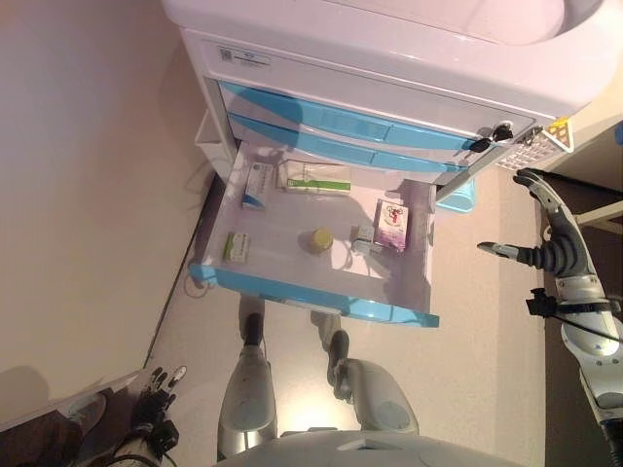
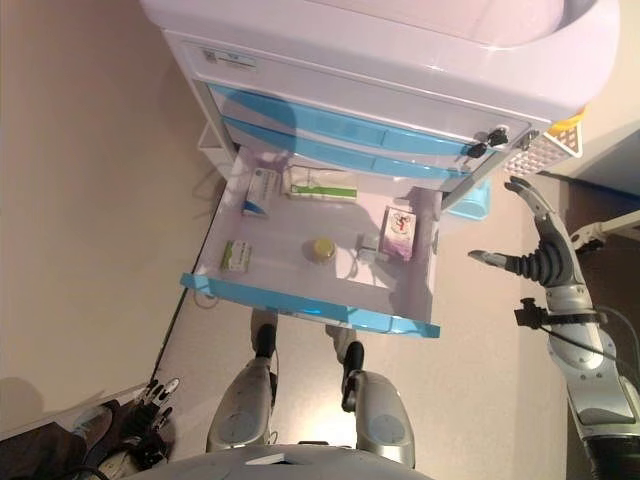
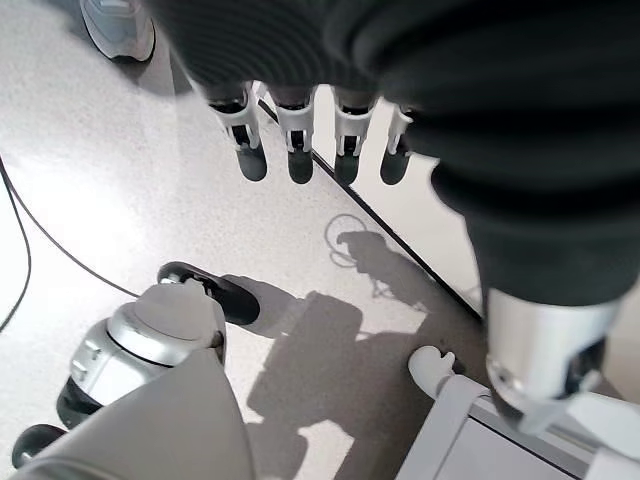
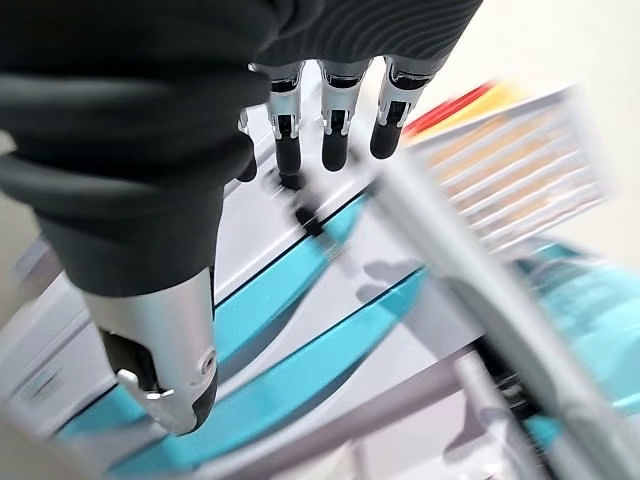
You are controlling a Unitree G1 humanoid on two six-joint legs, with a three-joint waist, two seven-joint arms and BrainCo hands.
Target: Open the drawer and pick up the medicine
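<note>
The white cart's lowest drawer (image 1: 311, 298), with a blue front, stands pulled out. Inside lie a blue-and-white box (image 1: 258, 183), a green-and-white box (image 1: 314, 176), a purple box (image 1: 391, 225), a small green box (image 1: 237, 247), a round yellow jar (image 1: 320, 239) and a small pale packet (image 1: 363, 239). My right hand (image 1: 545, 243) is open and empty, raised to the right of the drawer and apart from it; its wrist view shows straight fingers (image 4: 335, 140) before the blue drawer fronts. My left hand (image 1: 156, 399) hangs open and empty at the lower left, near the floor.
Two shut blue drawers (image 1: 321, 117) sit above the open one. Keys (image 1: 492, 136) hang in the cart's lock. A white wire basket (image 1: 535, 148) hangs on the cart's right side. A wall runs along the left. A person's shoe (image 1: 83, 413) is by my left hand.
</note>
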